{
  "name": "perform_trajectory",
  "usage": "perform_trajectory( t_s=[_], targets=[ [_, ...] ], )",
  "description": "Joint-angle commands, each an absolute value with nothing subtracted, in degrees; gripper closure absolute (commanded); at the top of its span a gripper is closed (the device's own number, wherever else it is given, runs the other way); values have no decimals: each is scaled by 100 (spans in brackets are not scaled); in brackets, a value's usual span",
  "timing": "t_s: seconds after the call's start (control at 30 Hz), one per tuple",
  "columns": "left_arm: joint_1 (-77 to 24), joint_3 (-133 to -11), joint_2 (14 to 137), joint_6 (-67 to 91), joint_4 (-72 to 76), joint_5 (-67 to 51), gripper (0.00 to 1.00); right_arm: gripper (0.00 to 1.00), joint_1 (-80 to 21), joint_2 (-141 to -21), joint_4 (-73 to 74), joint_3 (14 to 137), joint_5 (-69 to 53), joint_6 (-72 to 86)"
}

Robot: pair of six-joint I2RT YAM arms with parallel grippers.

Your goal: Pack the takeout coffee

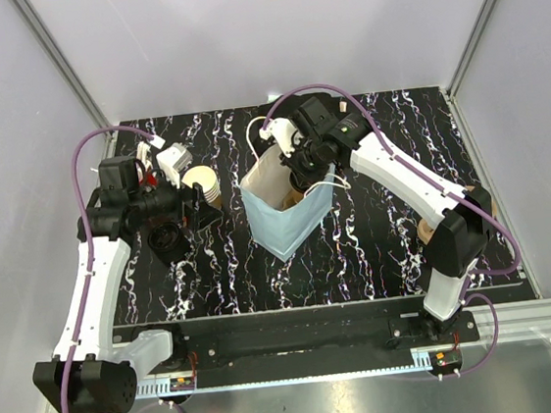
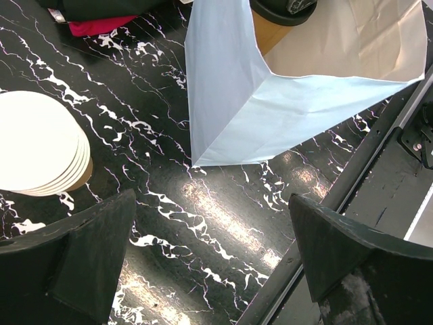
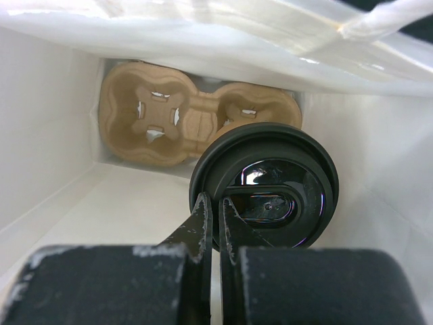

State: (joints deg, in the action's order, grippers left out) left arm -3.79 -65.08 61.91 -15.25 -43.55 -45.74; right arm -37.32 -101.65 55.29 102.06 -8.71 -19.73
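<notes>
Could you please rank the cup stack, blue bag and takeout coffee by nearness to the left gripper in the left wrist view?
1. cup stack, right beside the left gripper, at view left.
2. blue bag, straight ahead, a gap away.
3. takeout coffee, farthest, in the bag's mouth.

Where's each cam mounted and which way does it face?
Top: above, behind the bases, looking down on table; left arm, right arm show.
Left wrist: looks down at table, bag, cup stack; open left tool shows.
Right wrist: looks down into bag at lidded cup; shut right tool pinches its rim.
Shared: wrist views both catch bag and cup.
</notes>
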Motion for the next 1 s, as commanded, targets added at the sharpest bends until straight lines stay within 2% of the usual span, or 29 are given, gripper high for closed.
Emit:
perform_trajectory(
  t_s=[0.0,0.23,0.4,0.63,0.97],
  targets=[
    [-439,-6714,6117,-1599,-4122,-4570,1,100,-3683,-9985,5379,10178,-984,-2004],
    [-703,-7382,6292,-1636,-3850,-4702,1,100,-3674,-9914,5370,10169,-976,-2004],
    [-1036,-7962,6907,-1240,-3428,-4377,1,100,-3674,-9940,5370,10178,-949,-2004],
    [-1844,-8086,7663,-1090,-2936,-3666,1,100,-3683,-9958,5370,10178,-949,-2022],
    [-2276,-8209,8103,-870,-2575,-3139,1,100,-3683,-9941,5379,10195,-993,-2021]
  ],
)
